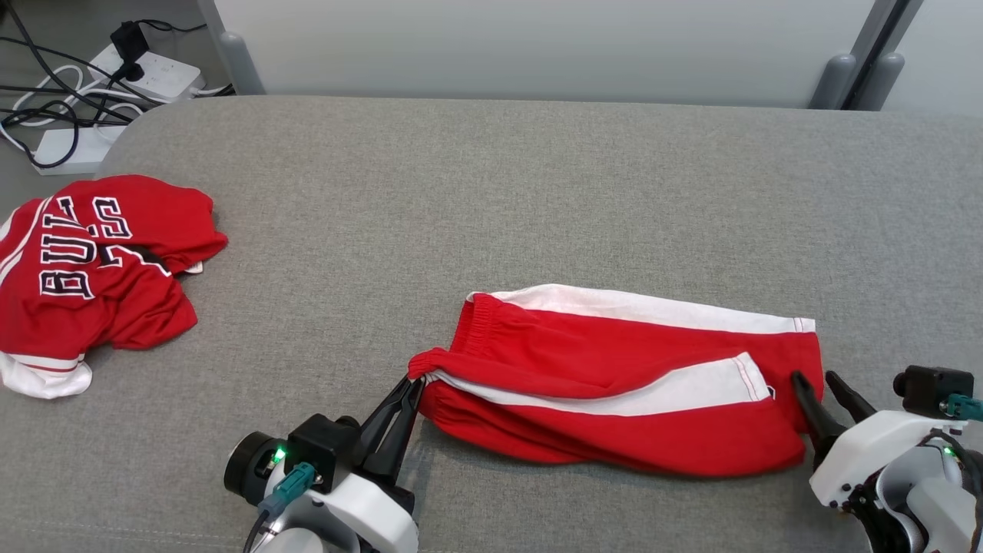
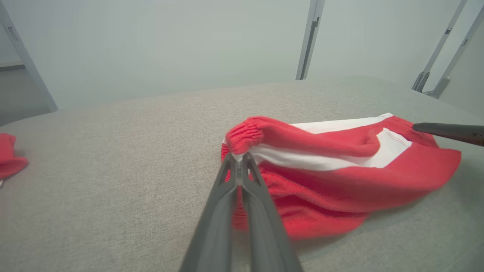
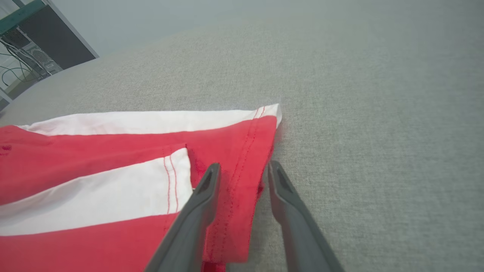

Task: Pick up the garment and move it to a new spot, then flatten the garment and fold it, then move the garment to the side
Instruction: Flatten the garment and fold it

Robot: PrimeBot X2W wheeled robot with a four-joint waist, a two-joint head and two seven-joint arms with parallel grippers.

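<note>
The garment is a pair of red shorts with white side stripes, lying half folded on the grey table in front of me. My left gripper is shut on the gathered waistband at the garment's left end, pinching it at the fingertips. At the right end, my right gripper stands open, its fingers either side of the stitched hem. One dark finger of that right gripper reaches in from the right edge of the left wrist view, over the garment.
A crumpled red jersey with white lettering lies at the table's left edge, also glimpsed as a red jersey in the left wrist view. Power strips and cables sit on the floor beyond the far left corner. Bare grey cloth stretches behind and right.
</note>
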